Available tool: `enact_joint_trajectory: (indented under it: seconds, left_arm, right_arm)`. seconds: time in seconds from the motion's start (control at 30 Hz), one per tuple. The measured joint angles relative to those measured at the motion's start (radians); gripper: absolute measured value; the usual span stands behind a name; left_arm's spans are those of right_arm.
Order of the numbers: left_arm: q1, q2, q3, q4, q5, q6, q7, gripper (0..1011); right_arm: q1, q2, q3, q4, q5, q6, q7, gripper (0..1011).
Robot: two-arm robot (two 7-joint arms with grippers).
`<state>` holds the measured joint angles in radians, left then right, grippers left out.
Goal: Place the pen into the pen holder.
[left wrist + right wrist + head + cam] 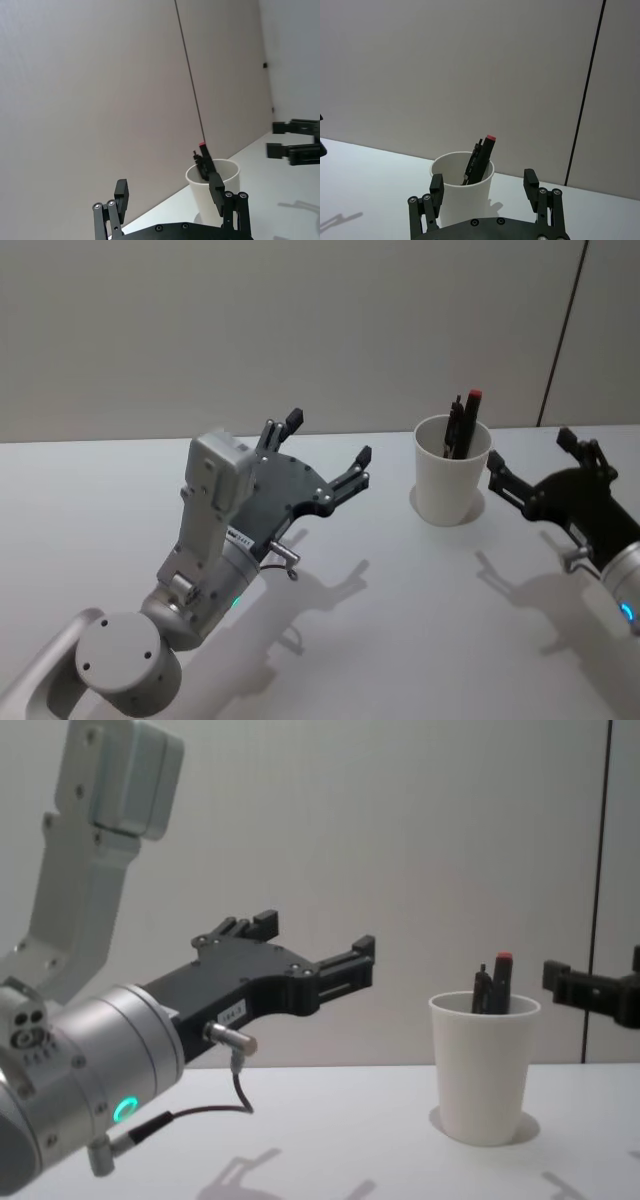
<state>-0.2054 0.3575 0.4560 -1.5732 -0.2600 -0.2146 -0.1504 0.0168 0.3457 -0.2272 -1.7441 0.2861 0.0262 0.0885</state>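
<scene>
Above the table, left claw point(325, 452) hovers open beside pen holder point(451, 483).

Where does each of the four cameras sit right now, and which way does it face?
Head: high, looking down at the table; left gripper and right gripper flank the pen holder.
Chest: low, looking across; left gripper large, cup at the right.
Left wrist: behind its open fingers, facing the wall and cup.
Right wrist: behind its open fingers, facing the cup.
Shared: all four show the cup with the pen inside.
</scene>
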Motion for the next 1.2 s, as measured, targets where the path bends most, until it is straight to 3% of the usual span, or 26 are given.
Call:
enact_joint_trajectory:
  seconds: [0.23, 0.57, 1.2]
  left_arm:
    - [-0.013, 0.01, -0.001, -0.021, 0.023, 0.09, 0.055, 1001]
    - [-0.029, 0.022, -0.002, -0.048, 0.053, 0.202, 0.124, 1001]
    - [-0.032, 0.025, -0.002, -0.054, 0.06, 0.229, 0.14, 1001]
  right_arm:
    - [-0.03, -0.008, 0.002, -0.021, 0.002, 0.008, -0.021, 1001]
    - [-0.032, -0.008, 0.002, -0.023, 0.002, 0.009, -0.022, 1001]
    - [-0.031, -0.008, 0.001, -0.023, 0.001, 0.008, -0.022, 1001]
